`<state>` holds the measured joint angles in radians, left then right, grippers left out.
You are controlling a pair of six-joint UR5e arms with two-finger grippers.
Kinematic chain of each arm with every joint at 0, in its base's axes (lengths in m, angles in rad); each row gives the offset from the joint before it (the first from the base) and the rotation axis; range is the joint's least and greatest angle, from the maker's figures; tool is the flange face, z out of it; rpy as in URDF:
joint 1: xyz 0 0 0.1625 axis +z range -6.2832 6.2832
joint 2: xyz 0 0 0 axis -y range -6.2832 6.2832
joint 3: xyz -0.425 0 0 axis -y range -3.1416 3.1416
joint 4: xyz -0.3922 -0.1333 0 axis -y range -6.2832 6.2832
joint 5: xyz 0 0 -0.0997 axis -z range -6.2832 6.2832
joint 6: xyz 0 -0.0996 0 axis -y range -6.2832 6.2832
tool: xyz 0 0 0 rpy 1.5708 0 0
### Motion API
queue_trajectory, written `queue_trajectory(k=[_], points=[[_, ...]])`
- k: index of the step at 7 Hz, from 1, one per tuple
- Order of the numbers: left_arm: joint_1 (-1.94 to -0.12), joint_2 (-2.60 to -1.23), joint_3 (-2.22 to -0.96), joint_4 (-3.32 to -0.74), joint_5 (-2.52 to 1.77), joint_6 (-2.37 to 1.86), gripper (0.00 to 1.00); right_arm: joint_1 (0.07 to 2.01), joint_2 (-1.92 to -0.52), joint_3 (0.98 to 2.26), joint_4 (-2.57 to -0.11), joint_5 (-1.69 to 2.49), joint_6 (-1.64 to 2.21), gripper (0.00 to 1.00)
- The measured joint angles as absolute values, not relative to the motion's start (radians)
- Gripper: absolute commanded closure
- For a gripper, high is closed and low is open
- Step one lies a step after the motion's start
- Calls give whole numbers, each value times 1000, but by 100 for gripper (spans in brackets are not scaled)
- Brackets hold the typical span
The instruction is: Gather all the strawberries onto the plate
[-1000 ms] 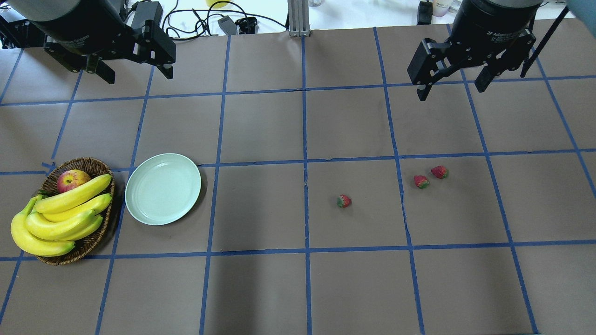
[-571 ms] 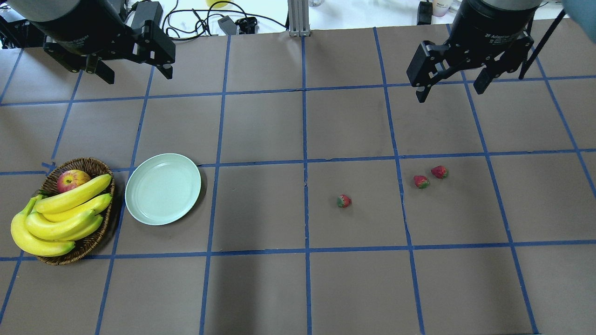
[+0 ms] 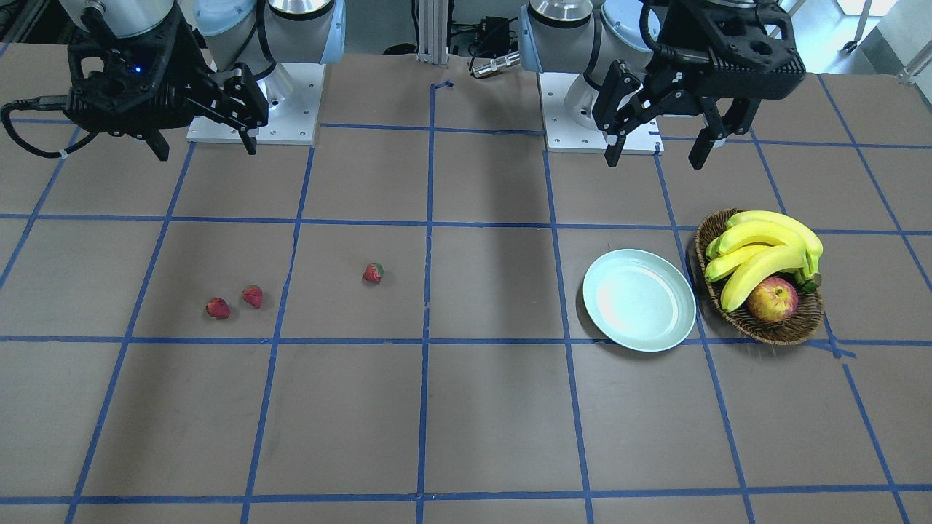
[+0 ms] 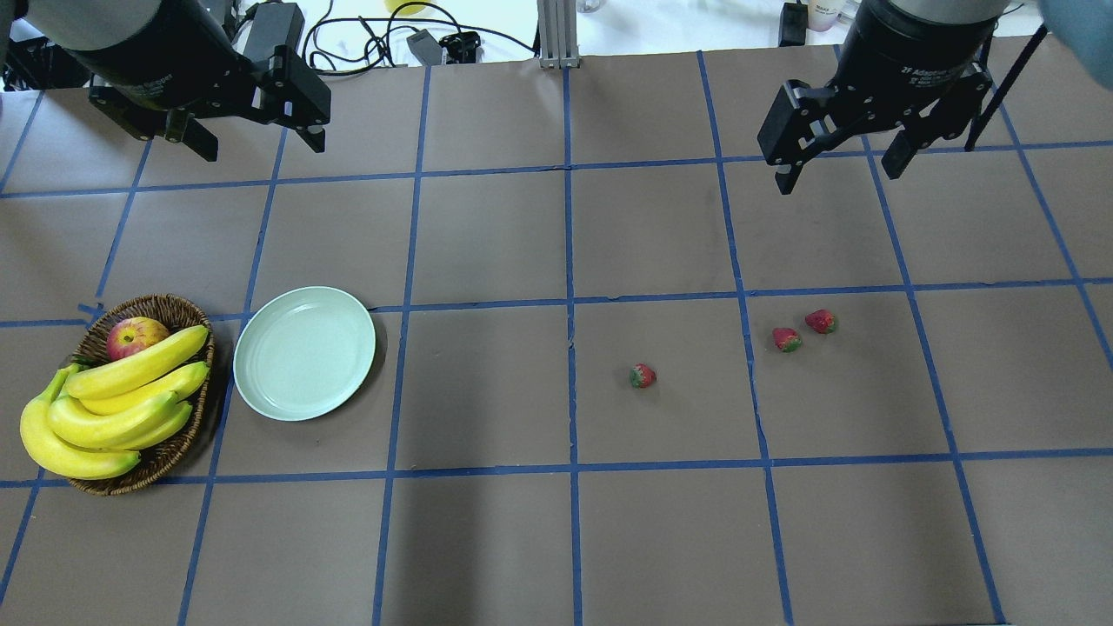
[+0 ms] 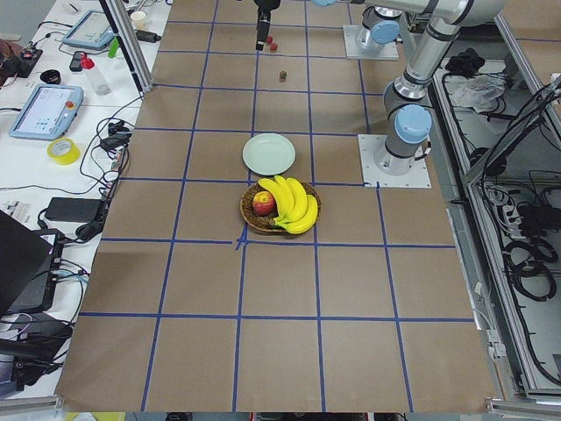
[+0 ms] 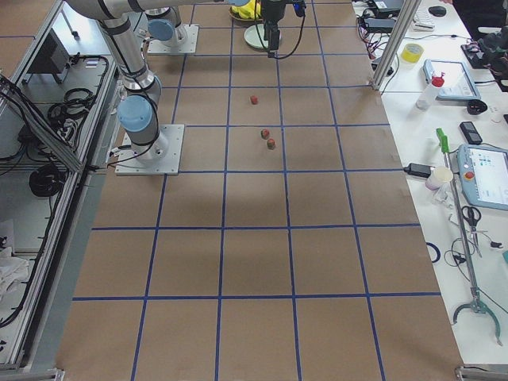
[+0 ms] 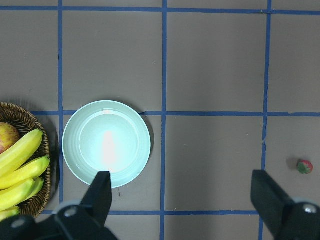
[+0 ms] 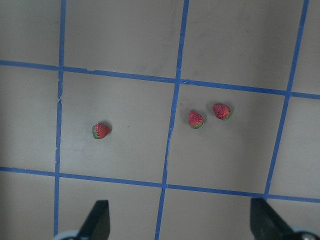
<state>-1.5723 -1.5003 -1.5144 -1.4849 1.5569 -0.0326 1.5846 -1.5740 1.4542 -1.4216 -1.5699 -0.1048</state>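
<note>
Three small red strawberries lie on the brown table: one alone near the middle, and two close together further right. They also show in the right wrist view. The pale mint plate is empty at the left, beside the basket. My right gripper is open and empty, high above the table behind the pair of berries. My left gripper is open and empty, high at the back left, behind the plate.
A brown wicker basket with bananas and a red-yellow apple stands just left of the plate. Blue tape lines grid the table. Cables and small devices lie beyond the far edge.
Both grippers have shifted only slightly and stay open. The strawberries, plate and basket have not moved.
</note>
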Motion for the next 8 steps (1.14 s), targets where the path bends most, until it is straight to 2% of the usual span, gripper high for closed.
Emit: queue_trajectory(k=[3, 6, 7, 8], points=[[-1572, -1501, -1517, -1473, 1557, -34, 0, 1593, -1555, 1467, -1422, -1566, -90, 0], [-1571, -1499, -1516, -1478, 1558, -32, 0, 1769, -1429, 1537, -1611, -1569, 95, 0], [-1571, -1499, -1516, -1481, 1557, -32, 0, 1815, -1397, 1599, -1709, -1568, 167, 0], [-1572, -1499, -1516, -1483, 1555, -32, 0, 1839, -1377, 1713, -1870, -1567, 212, 0]])
